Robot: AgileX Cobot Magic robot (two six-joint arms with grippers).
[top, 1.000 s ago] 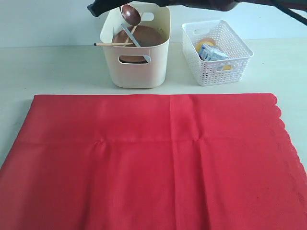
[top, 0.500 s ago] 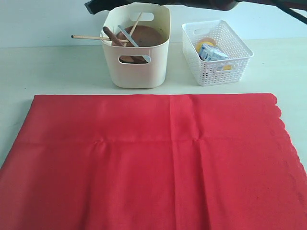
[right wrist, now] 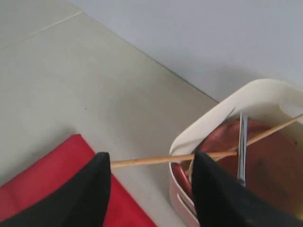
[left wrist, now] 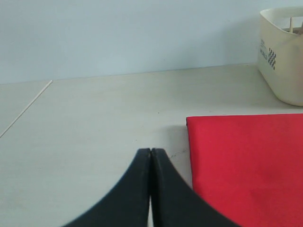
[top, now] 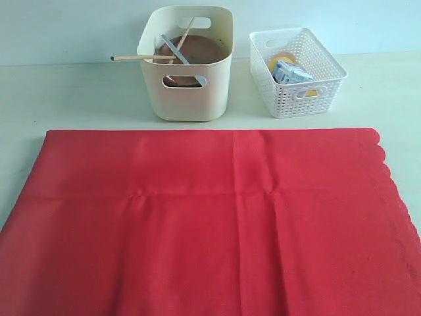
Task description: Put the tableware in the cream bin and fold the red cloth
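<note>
Tableware sits in cream bin (top: 191,102), one chopstick (top: 135,58) overhangs its rim; red cloth (top: 210,224) lies flat in front of bin, not yet folded.
Right gripper (right wrist: 150,158) released, jaws wide apart and empty, up off the bin's chopstick side. Left gripper (left wrist: 150,152) clenched on nothing, well above bare table by a cloth corner, well apart from bin. Risk: the chopstick rests on the rim with a long part outside the bin, its inner end over the brown plate (top: 200,49) by the knife (top: 176,49), so a knock on the bin or a brush from an arm probably tips it out. Folding the cloth toward the bin could drag fabric against it. If the left jaws don't open first, they only push and wrinkle the corner.
</note>
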